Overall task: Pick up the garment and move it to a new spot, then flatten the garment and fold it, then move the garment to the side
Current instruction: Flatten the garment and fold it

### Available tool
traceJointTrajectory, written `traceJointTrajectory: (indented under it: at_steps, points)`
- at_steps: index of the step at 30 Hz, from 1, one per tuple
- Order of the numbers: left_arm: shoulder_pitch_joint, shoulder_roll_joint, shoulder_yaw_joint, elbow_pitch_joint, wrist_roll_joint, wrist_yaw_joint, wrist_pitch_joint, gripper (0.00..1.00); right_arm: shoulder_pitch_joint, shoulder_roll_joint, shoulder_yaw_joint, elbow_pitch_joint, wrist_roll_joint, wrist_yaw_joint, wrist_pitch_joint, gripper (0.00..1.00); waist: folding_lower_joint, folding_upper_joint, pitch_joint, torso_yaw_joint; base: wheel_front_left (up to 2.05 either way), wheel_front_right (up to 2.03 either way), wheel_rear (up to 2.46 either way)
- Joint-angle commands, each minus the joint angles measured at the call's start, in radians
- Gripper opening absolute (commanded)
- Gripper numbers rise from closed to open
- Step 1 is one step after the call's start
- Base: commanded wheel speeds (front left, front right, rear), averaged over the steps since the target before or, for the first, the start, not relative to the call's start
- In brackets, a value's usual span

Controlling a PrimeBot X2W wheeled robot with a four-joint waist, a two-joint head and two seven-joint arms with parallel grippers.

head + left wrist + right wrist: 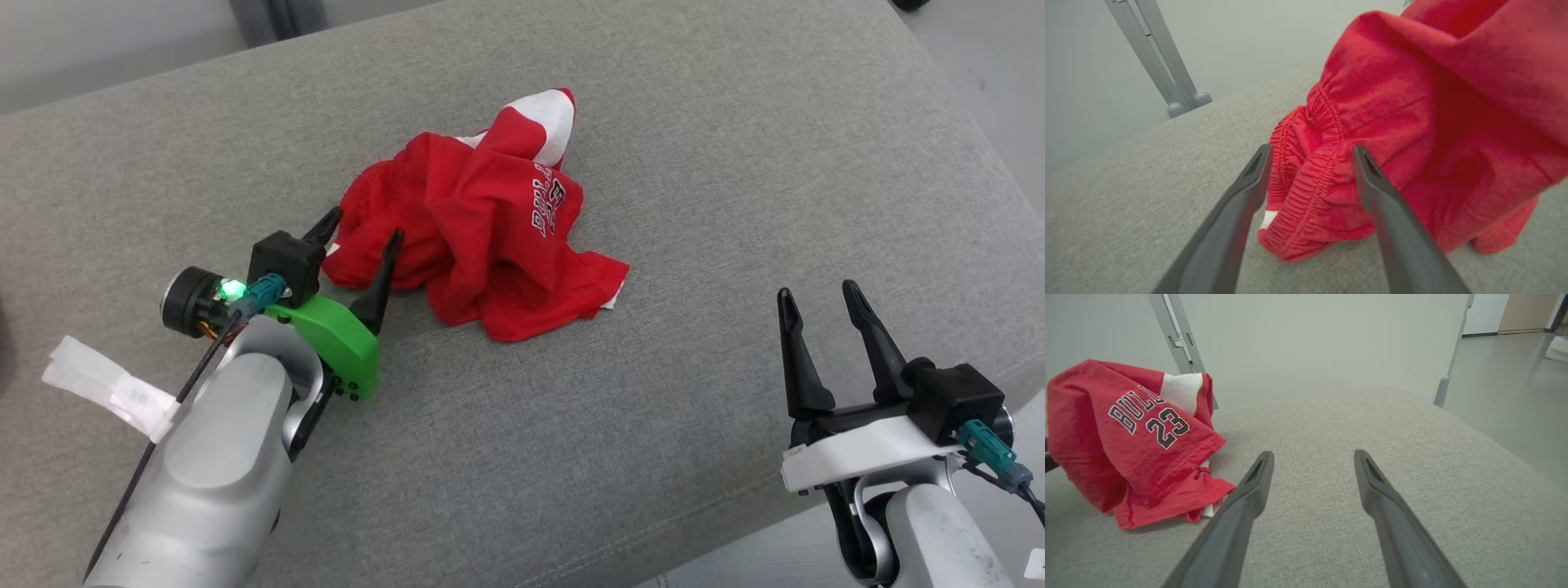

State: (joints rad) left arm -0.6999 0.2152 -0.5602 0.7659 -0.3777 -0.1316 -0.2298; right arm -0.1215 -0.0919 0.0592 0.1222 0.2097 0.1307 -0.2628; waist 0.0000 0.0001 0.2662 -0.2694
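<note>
The garment [482,224] is a crumpled red piece with a white panel and black-and-white lettering, heaped in the middle of the grey cushion [653,408]. My left gripper [363,222] stands open at its left edge, one finger on each side of the gathered elastic waistband [1310,183], which fills the gap between the fingers in the left wrist view. My right gripper [816,290] is open near the front right edge, well clear of the cloth, with nothing between its fingers. The right wrist view shows the garment [1131,437] off to the left of my right gripper [1312,455].
The cushion's front edge runs along the lower right, beyond it pale floor [980,49]. A grey metal frame leg [1167,77] stands behind the cushion. White tape [106,384] is wrapped on my left arm's cable.
</note>
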Motion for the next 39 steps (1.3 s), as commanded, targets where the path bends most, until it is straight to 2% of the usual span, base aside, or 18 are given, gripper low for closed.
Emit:
traceJointTrajectory:
  at_steps: [1, 5, 6, 7, 8, 13, 17, 19, 27, 34, 39]
  points:
    - [-0.024, 0.004, -0.016, 0.021, -0.019, 0.002, 0.000, 1.00, -0.014, 0.003, 0.000, -0.003, 0.003, 0.000, -0.003, 1.00, 0.0000, -0.0001, 0.029, -0.030, 0.00, 0.00, 0.00]
    - [-0.047, -0.008, -0.079, 0.091, -0.062, 0.002, 0.007, 1.00, -0.018, 0.005, -0.003, -0.005, 0.004, 0.000, -0.003, 1.00, 0.0000, -0.0001, 0.040, -0.037, 0.00, 0.00, 0.00]
    - [-0.054, -0.008, -0.088, 0.105, -0.074, 0.002, 0.006, 0.95, -0.020, 0.005, -0.003, -0.005, 0.003, 0.000, -0.003, 1.00, 0.0000, -0.0001, 0.042, -0.038, 0.00, 0.00, 0.00]
    - [-0.061, -0.008, -0.097, 0.117, -0.088, 0.002, 0.004, 0.36, -0.021, 0.006, -0.004, -0.006, 0.003, 0.000, -0.003, 1.00, 0.0000, -0.0001, 0.043, -0.038, 0.00, 0.00, 0.00]
    - [-0.066, -0.011, -0.109, 0.130, -0.101, 0.002, 0.001, 0.00, -0.021, 0.006, -0.007, -0.006, 0.003, 0.000, -0.003, 1.00, 0.0000, -0.0001, 0.043, -0.037, 0.00, 0.00, 0.00]
    - [-0.081, -0.005, -0.151, 0.162, -0.147, 0.002, -0.020, 0.00, -0.008, 0.008, -0.023, -0.003, -0.002, 0.000, -0.003, 1.00, 0.0000, -0.0001, 0.027, -0.017, 0.00, 0.00, 0.00]
    - [-0.078, 0.016, -0.114, 0.128, -0.153, 0.003, -0.036, 0.00, 0.011, 0.008, -0.029, -0.004, -0.007, 0.000, -0.003, 1.00, 0.0000, -0.0001, -0.001, 0.021, 0.00, 0.00, 0.00]
    - [-0.054, 0.028, -0.079, 0.060, -0.138, 0.013, -0.036, 0.00, 0.018, 0.007, -0.028, -0.004, -0.009, 0.000, -0.003, 1.00, 0.0000, -0.0001, -0.017, 0.045, 0.00, 0.00, 0.00]
    - [0.165, 0.078, 0.051, -0.214, -0.082, 0.060, -0.036, 0.00, 0.048, -0.001, -0.017, 0.001, -0.013, 0.000, -0.003, 1.00, 0.0000, -0.0001, -0.076, 0.142, 0.00, 0.00, 0.00]
    - [0.408, 0.058, 0.102, -0.352, -0.076, 0.090, -0.036, 0.00, 0.069, -0.009, -0.011, 0.012, -0.009, 0.000, -0.003, 1.00, 0.0000, -0.0001, -0.112, 0.193, 0.00, 0.00, 0.00]
    - [0.546, 0.036, 0.090, -0.422, -0.075, 0.088, -0.036, 0.00, 0.081, -0.013, -0.012, 0.014, -0.009, 0.000, -0.003, 1.00, 0.0000, -0.0001, -0.128, 0.211, 0.00, 0.00, 0.00]
